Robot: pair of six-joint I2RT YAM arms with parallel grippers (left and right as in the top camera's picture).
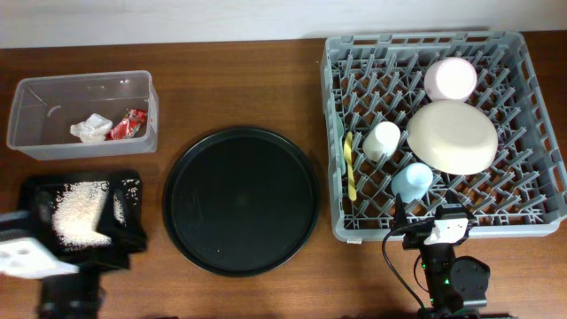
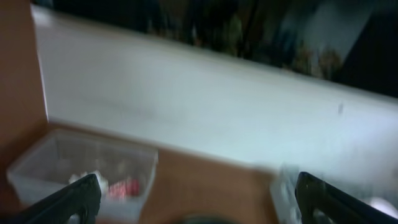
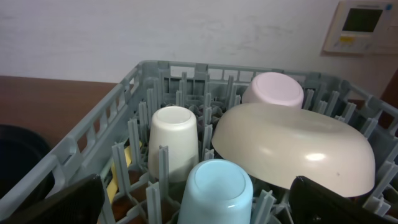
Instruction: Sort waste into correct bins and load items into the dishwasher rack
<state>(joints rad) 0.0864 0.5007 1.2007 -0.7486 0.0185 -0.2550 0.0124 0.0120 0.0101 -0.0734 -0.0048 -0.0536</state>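
The grey dishwasher rack (image 1: 532, 97) at the right holds an upturned pink bowl (image 1: 450, 78), cream bowl (image 1: 452, 136), white cup (image 1: 383, 140), light blue cup (image 1: 412, 180) and a yellow utensil (image 1: 350, 168). My right gripper (image 3: 199, 205) is open at the rack's front edge. The blue cup (image 3: 214, 190) stands just ahead between its fingers (image 3: 62, 202), untouched. A clear box (image 1: 84, 89) holds the tissue (image 1: 90, 129) and red wrapper (image 1: 131, 122). Rice (image 1: 78, 211) lies in the black rectangular tray (image 1: 35, 190). My left gripper (image 2: 199, 202) is open and empty, facing the clear box (image 2: 74, 168).
A large round black tray (image 1: 241, 200) lies in the middle of the wooden table. A pale wall runs along the back edge. The left arm's base (image 1: 66, 297) and the right arm's base (image 1: 452, 279) sit at the table's front edge.
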